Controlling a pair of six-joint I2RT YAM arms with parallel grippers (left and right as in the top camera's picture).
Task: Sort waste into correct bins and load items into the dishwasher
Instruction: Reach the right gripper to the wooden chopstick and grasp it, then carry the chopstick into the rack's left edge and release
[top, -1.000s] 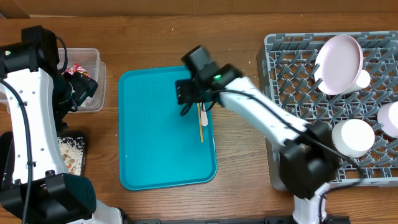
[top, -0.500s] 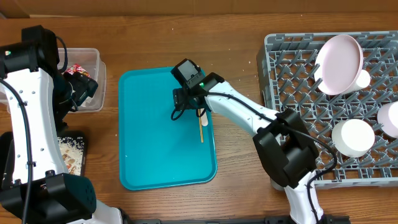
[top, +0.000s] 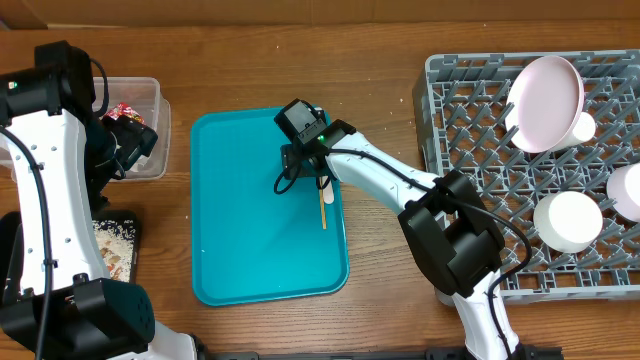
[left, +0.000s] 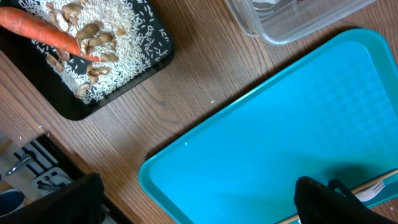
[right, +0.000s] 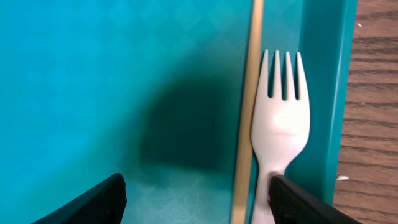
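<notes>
A slim white fork (right: 283, 127) lies on the teal tray (right: 124, 74) beside its right rim, tines pointing away, with a thin wooden stick (right: 250, 106) alongside it. My right gripper (right: 196, 205) hangs low over the tray, open, and the fork's handle runs down to the inner edge of its right finger (right: 305, 202). From above, the right gripper (top: 305, 175) is over the tray's upper right, near the fork (top: 325, 186). My left gripper (top: 132, 140) is open and holds nothing, at the clear tub (top: 145, 92), which holds a red wrapper (top: 128, 110). The carrot (left: 43, 34) and rice lie in the black tray (left: 74, 109).
The grey dish rack (top: 470, 110) at the right holds a tilted light pink plate (top: 545, 100), a cup (top: 568, 220) and a bowl (top: 630, 190). The left wrist view shows the teal tray (left: 261, 149), the clear tub's corner (left: 292, 28) and bare wood between them.
My right gripper has moved a little left and down over the tray toward the fork, and its arm has swung in. The left arm has not moved.
</notes>
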